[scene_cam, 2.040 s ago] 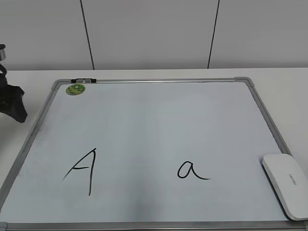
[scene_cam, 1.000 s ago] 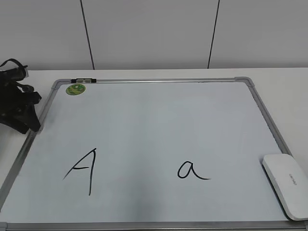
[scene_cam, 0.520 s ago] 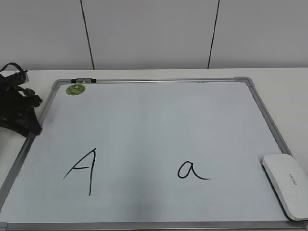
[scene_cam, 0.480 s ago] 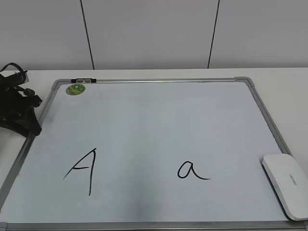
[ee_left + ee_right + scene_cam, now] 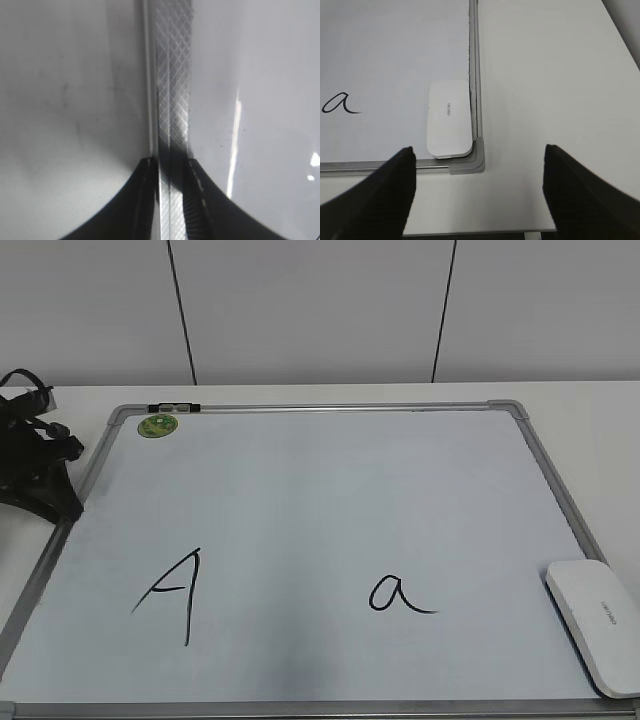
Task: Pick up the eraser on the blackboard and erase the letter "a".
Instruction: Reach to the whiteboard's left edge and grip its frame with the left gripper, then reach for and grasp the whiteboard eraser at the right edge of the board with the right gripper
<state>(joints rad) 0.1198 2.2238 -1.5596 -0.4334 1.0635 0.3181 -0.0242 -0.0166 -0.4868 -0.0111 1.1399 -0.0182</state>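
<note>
Since the eraser (image 5: pixel 449 119) looks light, rigid and smooth, we would grip its long sides; right gripper (image 5: pixel 479 192) spread wide, left gripper (image 5: pixel 170 200) seemingly straddling the blackboard (image 5: pixel 172 100) frame.

Left end effector (image 5: pixel 40 485): matte black, angular wedge-shaped housing, black cable looped over top, small pale screw or connector spots on upper part. Close wrist view: two black curved fingers (image 5: pixel 135 200), smooth outer edges, faint ribbed texture on inner faces. Right end effector (image 5: pixel 480 195): two broad dark fingers (image 5: pixel 375 195), blurred, plain, markings not discernible.
</note>
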